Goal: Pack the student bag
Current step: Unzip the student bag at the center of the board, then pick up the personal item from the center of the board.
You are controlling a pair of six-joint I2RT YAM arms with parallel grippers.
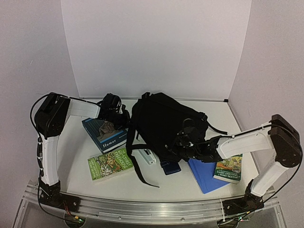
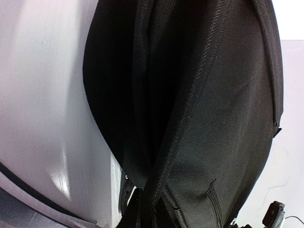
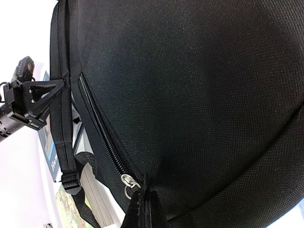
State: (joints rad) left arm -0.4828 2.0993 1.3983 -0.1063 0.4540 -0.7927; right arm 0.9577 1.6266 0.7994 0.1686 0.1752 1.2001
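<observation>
I see the student bag (image 1: 164, 121) lying in the middle of the bench (image 1: 76, 147), a green book (image 1: 110, 164) near its front left. My left pincer (image 1: 121, 114) sits closed at the bag's left edge. The right pincer (image 1: 184, 138) is closed against its near right side. Whether either pinches fabric, I cannot tell.

student bag (image 1: 164, 118): black all over, fine woven grain
zip ring (image 3: 127, 179): silver-grey, on a black zip
blue book (image 1: 105, 135): at 9 o'clock of the bag, dark blue, white letters
green book (image 1: 110, 164): at 7 o'clock, green, busy drawn picture
folder (image 1: 204, 175): at 5 o'clock, plain blue
worktop (image 1: 80, 147): white
arms (image 1: 50, 152): white, black joints
</observation>
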